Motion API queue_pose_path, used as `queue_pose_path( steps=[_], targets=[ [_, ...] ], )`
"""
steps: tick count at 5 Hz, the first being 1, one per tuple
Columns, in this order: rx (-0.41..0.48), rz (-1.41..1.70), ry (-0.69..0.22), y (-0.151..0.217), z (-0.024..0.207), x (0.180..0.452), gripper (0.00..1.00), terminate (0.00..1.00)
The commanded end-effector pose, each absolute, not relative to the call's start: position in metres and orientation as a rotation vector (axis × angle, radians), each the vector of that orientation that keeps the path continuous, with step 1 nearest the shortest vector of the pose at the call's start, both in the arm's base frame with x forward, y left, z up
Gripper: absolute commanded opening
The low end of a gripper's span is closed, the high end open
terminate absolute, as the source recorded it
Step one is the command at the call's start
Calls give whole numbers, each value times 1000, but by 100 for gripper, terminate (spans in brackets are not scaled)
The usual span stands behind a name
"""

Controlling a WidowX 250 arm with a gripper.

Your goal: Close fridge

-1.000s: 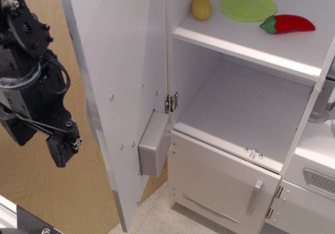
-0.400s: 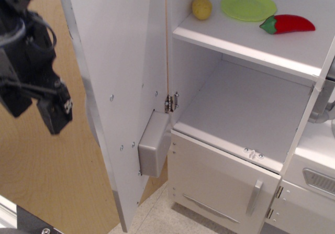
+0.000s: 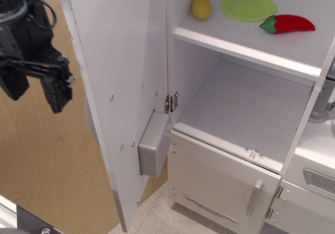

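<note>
The white fridge (image 3: 246, 51) stands open, with white shelves showing inside. Its big door (image 3: 125, 61) is swung far out to the left and shows me its inner face, with a grey box (image 3: 154, 146) low on it. The handle and dispenser panel are hidden on the far side. My black gripper (image 3: 34, 90) hangs at the left, behind the door's outer edge and close to it without touching. Its two fingers (image 3: 56, 95) point down, spread apart, with nothing between them.
On the top shelf lie a yellow potato-like ball (image 3: 201, 8), a green plate (image 3: 248, 6) and a red pepper (image 3: 288, 23). Below is a smaller door with a short silver handle (image 3: 254, 196). A grey vent panel (image 3: 319, 180) is at the right. A wooden wall (image 3: 47, 166) is behind the gripper.
My gripper has risen at the left, closer to the door's outer edge. The door has not moved.
</note>
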State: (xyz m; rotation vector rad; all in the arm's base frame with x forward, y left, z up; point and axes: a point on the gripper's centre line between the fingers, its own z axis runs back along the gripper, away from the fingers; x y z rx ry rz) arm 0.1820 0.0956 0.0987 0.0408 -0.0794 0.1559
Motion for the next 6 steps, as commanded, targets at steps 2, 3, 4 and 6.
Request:
queue_pose_path(
  steps=[2, 3, 4, 6],
  targets=[
    [83, 114, -49, 45, 101, 215, 100, 0],
    [79, 108, -53, 27, 105, 227, 100, 0],
    [67, 118, -53, 10, 110, 253, 100, 0],
    [71, 154, -75, -5, 111, 286, 100, 0]
  ],
)
